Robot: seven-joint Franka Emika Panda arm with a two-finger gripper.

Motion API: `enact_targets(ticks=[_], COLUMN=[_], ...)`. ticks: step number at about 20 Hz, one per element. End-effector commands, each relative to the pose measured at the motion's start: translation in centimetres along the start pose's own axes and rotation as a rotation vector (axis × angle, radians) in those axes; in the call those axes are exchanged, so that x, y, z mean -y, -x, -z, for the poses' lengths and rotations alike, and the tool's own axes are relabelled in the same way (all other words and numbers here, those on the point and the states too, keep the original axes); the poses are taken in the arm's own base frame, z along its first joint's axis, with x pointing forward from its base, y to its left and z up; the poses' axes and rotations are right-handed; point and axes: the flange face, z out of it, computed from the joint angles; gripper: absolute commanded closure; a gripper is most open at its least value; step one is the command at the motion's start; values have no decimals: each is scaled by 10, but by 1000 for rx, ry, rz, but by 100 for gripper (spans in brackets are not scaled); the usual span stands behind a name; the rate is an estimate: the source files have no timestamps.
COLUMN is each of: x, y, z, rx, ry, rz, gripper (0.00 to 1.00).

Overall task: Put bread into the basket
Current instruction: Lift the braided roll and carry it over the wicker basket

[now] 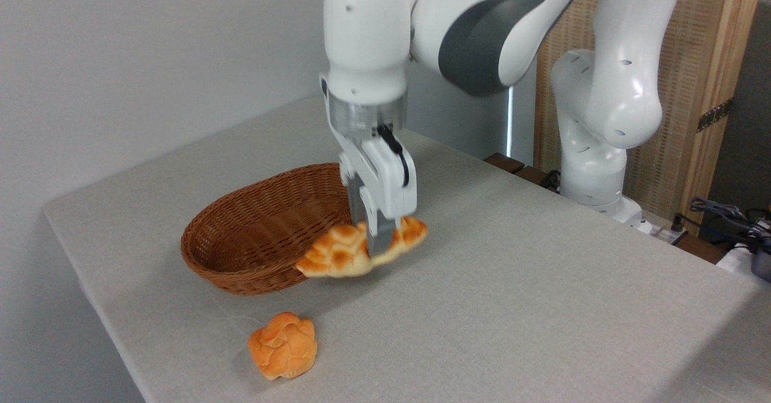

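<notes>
Bread (337,255) in tool (378,240), bun (283,345) nearby

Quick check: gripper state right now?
Gripper: closed on the long braided golden-brown loaf, lifted beside the oval reddish-brown wicker basket.

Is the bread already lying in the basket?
No, the bread hangs clamped in the tool, lifted by the basket rim.

The arm (482,23) is glossy white with dark grey joint bands and small oval screw recesses. A black cable (397,150) loops beside its white-and-grey gripper (379,234).
</notes>
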Motion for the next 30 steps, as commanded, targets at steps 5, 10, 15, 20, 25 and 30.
enact_targets(ticks=[5, 10, 15, 20, 25, 30], x=[-12, -45, -57, -60, -59, -59], y=[-54, -116, -181, -194, -194, -193], z=[50, 5, -44, -58, -57, -57], rx=[-81, -6, 46, 38, 40, 43], ry=[9, 37, -1, -12, -16, -17], rz=[246, 221, 257, 268, 263, 261], gripper=[37, 43, 43, 0, 0, 0])
